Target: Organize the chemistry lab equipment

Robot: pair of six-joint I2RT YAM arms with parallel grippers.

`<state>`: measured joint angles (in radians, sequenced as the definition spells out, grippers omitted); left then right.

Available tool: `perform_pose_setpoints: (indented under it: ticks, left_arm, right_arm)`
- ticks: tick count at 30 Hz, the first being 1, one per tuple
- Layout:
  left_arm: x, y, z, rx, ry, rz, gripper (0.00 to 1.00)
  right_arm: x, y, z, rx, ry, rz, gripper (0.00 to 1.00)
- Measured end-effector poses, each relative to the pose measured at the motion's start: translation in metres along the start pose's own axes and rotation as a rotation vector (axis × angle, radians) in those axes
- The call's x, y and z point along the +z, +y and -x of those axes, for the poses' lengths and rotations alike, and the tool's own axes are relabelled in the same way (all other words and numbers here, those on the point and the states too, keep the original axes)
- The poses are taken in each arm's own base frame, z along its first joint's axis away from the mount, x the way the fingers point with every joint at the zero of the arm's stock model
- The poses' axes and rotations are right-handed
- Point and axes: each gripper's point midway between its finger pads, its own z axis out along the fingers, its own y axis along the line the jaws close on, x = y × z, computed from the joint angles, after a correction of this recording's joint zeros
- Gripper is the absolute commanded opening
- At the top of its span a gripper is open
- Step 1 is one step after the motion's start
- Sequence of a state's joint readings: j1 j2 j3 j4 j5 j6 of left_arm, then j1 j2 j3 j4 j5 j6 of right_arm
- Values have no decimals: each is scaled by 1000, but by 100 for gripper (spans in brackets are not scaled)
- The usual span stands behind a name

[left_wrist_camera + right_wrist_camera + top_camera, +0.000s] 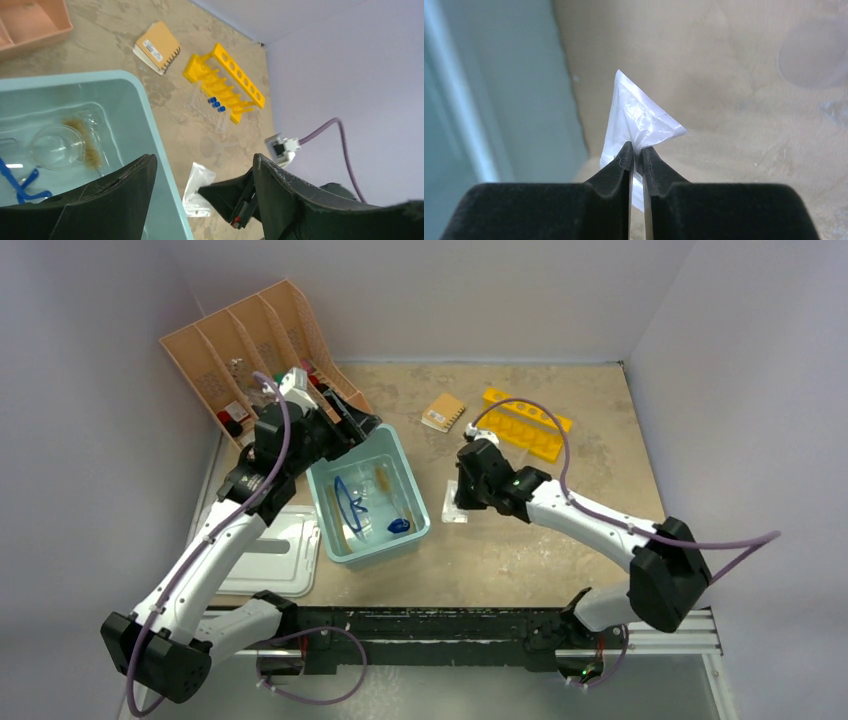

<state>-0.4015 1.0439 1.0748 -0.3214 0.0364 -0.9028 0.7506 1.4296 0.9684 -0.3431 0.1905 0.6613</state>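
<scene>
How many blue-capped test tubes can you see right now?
3 blue-capped test tubes, all side by side at the yellow test tube rack on the table. Only the left wrist view shows them clearly; others may be hidden elsewhere.

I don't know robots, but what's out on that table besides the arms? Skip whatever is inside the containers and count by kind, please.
peach file organiser: 1
teal tub: 1
yellow test-tube rack: 1
blue-capped test tubes: 3
tan notebook: 1
white lid: 1
clear plastic bag: 1
clear round item: 1
Total: at least 10
</scene>
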Motion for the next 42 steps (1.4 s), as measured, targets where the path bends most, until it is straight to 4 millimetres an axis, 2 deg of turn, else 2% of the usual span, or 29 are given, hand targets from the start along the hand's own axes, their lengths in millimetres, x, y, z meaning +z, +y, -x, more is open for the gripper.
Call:
perform_pose_setpoints:
  ticks: [5, 9, 16, 19, 22, 28, 36, 42]
  left_arm:
    - [9, 2, -22, -60, 76, -39, 69]
    - [15, 6, -41, -90, 137, -62, 69]
    - [22, 18, -80, -102, 275, -108, 67]
    - [19, 10, -87, -105, 304, -164, 63]
    - [16, 1, -86, -106, 305, -216, 55]
    - [9, 2, -86, -104, 289, -233, 40]
    - [-1, 26, -72, -52, 195, -93, 42]
    - [-9, 18, -61, -44, 149, -110, 53]
  right_arm:
    - [-31, 25, 50, 7, -143, 105, 11]
    - [-55, 45, 82, -2, -212, 209, 14]
    - [-98, 107, 113, -111, -249, 505, 15]
    - [-107, 127, 115, -143, -235, 607, 15]
    - [-106, 140, 112, -162, -203, 674, 15]
    - [-102, 150, 103, -175, -146, 730, 14]
    - [-90, 148, 104, -153, -128, 690, 14]
    - [-80, 144, 102, -136, -108, 650, 14]
